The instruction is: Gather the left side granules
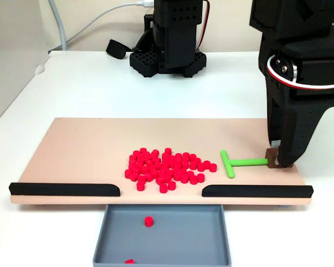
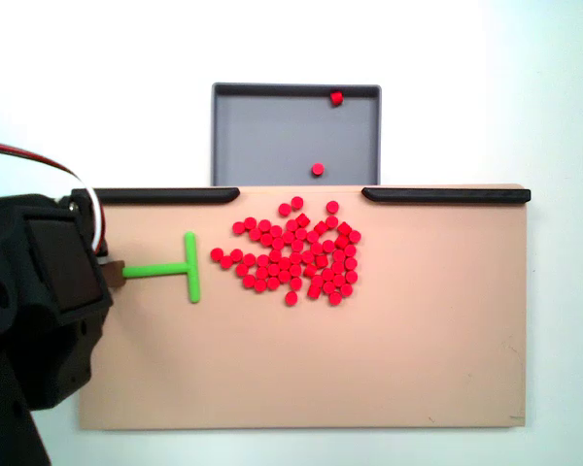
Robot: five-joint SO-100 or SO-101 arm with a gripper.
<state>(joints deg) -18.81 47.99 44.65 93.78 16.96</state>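
Dozens of tiny red granules (image 1: 166, 167) lie in a loose pile mid-board, close to the gap between the two black rails; in the top-down fixed view the granules (image 2: 296, 254) sit just below that gap. A green T-shaped pusher (image 1: 242, 162) lies flat on the board, its crossbar facing the pile with a small gap between them. My gripper (image 1: 277, 161) is shut on the brown end of the pusher's stem, near the board's right edge. From above, the gripper (image 2: 113, 270) is at the left, holding the pusher (image 2: 165, 269).
A beige board (image 1: 78, 144) carries two black rails (image 1: 64, 189) (image 1: 256, 191) along its front edge. Below the gap sits a grey tray (image 1: 172, 239) with two red pellets (image 1: 148, 221) in it. The arm's black base (image 1: 167, 47) and cables stand behind the board.
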